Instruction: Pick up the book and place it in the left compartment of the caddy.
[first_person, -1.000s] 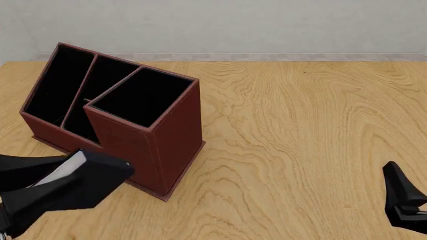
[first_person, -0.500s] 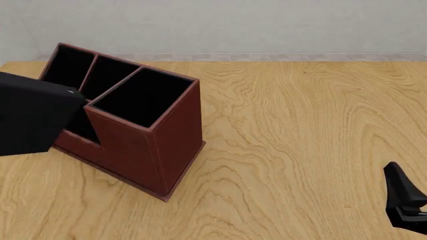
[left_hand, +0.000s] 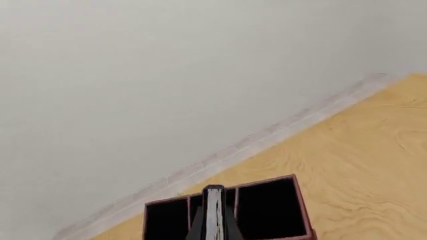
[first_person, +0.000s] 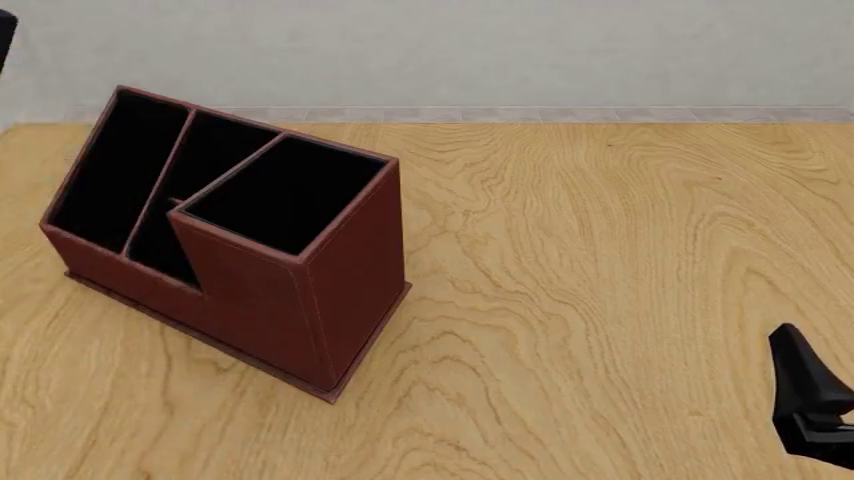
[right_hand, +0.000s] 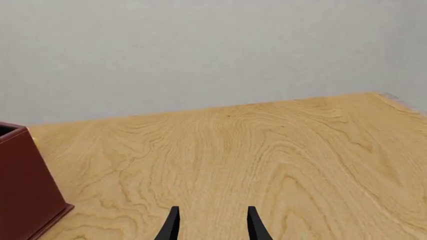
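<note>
In the left wrist view my left gripper (left_hand: 213, 233) is shut on the book (left_hand: 213, 212), whose white page edge shows between the black fingers. It hangs high above the caddy (left_hand: 303, 220), which lies below and ahead. From the front, the reddish-brown caddy (first_person: 340, 270) stands at the table's left, and its left compartment (first_person: 114, 170), the long narrow slot, holds nothing. Only a dark sliver (first_person: 4, 40) at the top left corner shows on the left arm's side. My right gripper (right_hand: 213, 225) is open and holds nothing; it stays low at the front right (first_person: 807, 410).
The caddy's tall square section (first_person: 287, 195) rises nearest the table's middle, with a shorter narrow slot (first_person: 200, 185) beside it. A pale wall (first_person: 534, 50) backs the wooden table (first_person: 601, 280). The caddy's corner (right_hand: 20, 185) shows in the right wrist view.
My left arm has lifted the book from in front of the caddy, up and to the left, almost out of the front view. The right arm has not moved.
</note>
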